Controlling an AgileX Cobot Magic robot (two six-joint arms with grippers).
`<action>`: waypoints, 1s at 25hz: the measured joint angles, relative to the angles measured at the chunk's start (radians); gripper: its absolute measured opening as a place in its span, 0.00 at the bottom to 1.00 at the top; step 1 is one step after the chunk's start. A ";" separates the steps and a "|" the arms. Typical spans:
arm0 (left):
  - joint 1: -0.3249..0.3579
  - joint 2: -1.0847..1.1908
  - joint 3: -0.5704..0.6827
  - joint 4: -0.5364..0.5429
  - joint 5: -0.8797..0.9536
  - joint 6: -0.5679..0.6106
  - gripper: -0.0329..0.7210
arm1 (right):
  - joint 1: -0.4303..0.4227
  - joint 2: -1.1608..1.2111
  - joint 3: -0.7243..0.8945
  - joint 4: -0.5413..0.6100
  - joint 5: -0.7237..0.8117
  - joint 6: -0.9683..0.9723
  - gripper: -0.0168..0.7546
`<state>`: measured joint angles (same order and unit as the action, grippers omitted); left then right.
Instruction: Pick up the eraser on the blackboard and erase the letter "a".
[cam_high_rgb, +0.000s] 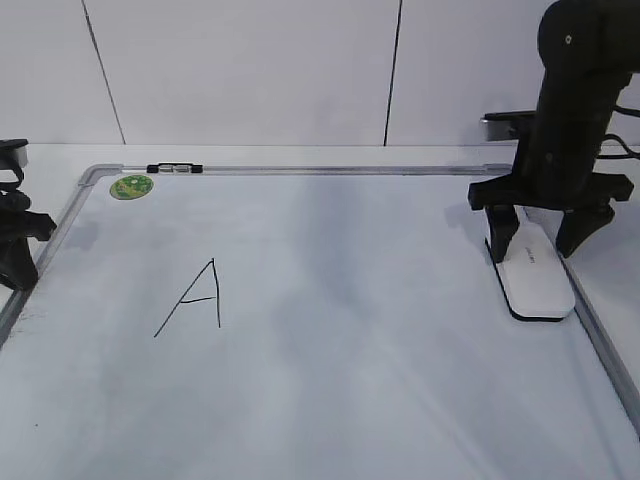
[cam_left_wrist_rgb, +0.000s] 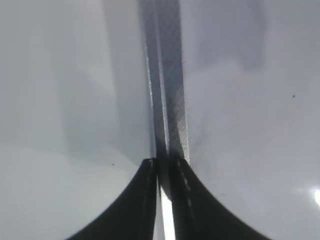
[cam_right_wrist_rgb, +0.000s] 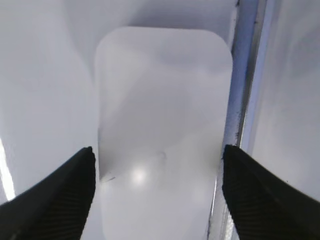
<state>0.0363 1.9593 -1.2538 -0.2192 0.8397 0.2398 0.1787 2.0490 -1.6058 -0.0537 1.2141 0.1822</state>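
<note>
The white eraser (cam_high_rgb: 532, 272) lies on the blackboard (cam_high_rgb: 360, 330), close to its right frame edge. My right gripper (cam_high_rgb: 537, 238) is open and reaches down over the eraser's far end, one finger on each side. In the right wrist view the eraser (cam_right_wrist_rgb: 162, 125) fills the gap between the open fingers (cam_right_wrist_rgb: 157, 190), which do not touch it. My left gripper (cam_high_rgb: 15, 270) is at the board's left edge; in the left wrist view it (cam_left_wrist_rgb: 162, 165) is shut and empty over the frame rail (cam_left_wrist_rgb: 167, 75). No lowercase "a" shows in any view.
An angular capital "A" (cam_high_rgb: 195, 297) is drawn left of the board's middle. A round green sticker (cam_high_rgb: 131, 186) sits in the far left corner, and a black clip (cam_high_rgb: 174, 169) is on the top frame. The right frame rail (cam_right_wrist_rgb: 245, 100) runs beside the eraser.
</note>
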 joint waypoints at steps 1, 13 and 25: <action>0.000 0.000 0.000 0.000 0.000 0.000 0.13 | 0.000 -0.007 0.000 0.000 0.000 -0.002 0.83; 0.000 0.000 0.000 0.000 0.000 0.000 0.17 | 0.000 -0.182 -0.005 -0.020 0.005 -0.019 0.83; 0.000 0.002 -0.027 0.002 0.004 0.000 0.61 | 0.000 -0.256 -0.005 -0.016 0.012 -0.027 0.80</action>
<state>0.0363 1.9609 -1.2805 -0.2173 0.8433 0.2398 0.1787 1.7932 -1.6111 -0.0696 1.2266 0.1557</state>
